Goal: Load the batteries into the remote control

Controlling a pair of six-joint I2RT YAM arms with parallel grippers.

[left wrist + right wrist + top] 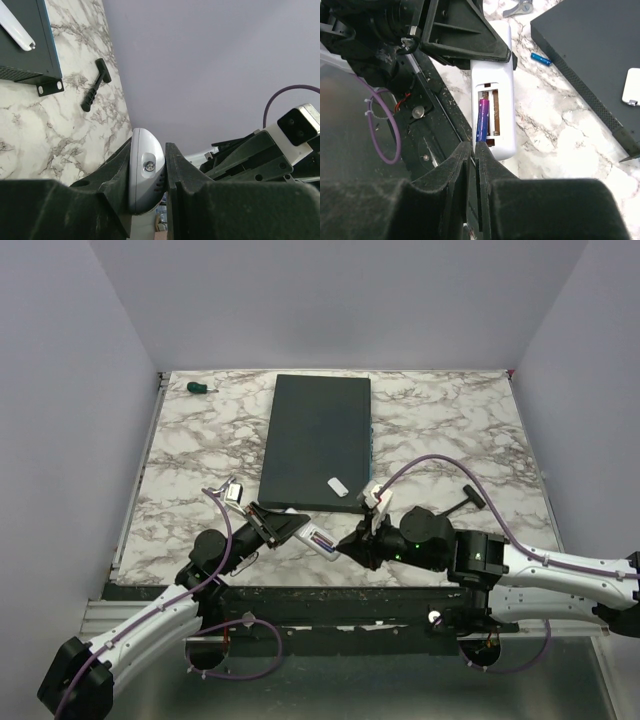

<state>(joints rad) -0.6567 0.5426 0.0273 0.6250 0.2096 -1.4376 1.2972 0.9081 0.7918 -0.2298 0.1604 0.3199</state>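
The right gripper (474,148) had its fingers pressed nearly together, tips at the near end of the purple-blue battery (483,119). That battery lay in the left slot of the remote control's (492,75) battery bay (496,117). Beyond it, the left gripper (148,167) clamped the remote's far end. Farther right, the blue battery (540,59) lay just beside the dark slab (590,35).

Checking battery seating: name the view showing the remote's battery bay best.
Right wrist: the remote control's open bay faces it, purple-blue battery in one slot, the other empty. Top external shows the remote small, bay unreadable. Left wrist shows only its rounded end in the left gripper.
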